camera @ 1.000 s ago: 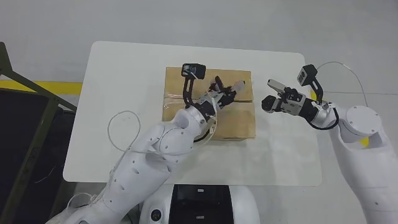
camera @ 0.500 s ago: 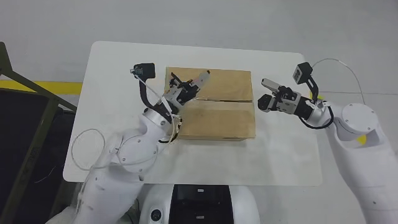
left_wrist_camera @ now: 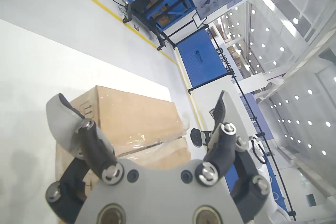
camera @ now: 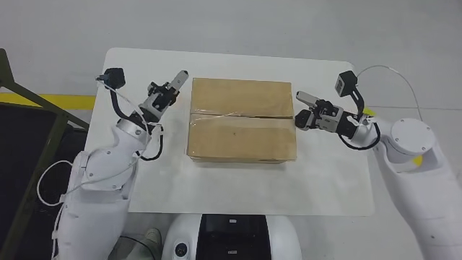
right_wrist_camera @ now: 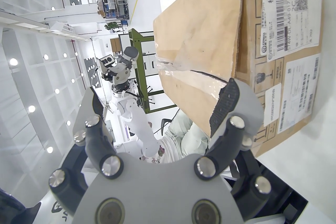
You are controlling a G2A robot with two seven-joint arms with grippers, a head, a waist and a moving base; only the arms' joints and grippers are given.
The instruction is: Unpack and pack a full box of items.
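White table point(camera: 130, 173), closed taped cardboard box point(camera: 242, 119) lying at its middle

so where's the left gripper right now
In the top view, the left gripper is open above the table, just beside the box at its far corner on the robot's left.

Closed taped cardboard box point(camera: 242, 119), table centre

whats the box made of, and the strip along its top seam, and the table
Box: brown cardboard, matte, going by the folded flaps and creased edges.
Strip: likely clear plastic tape, glossy and wrinkled, catching light.
Table: smooth white top with a slight sheen; material unclear, maybe laminate.
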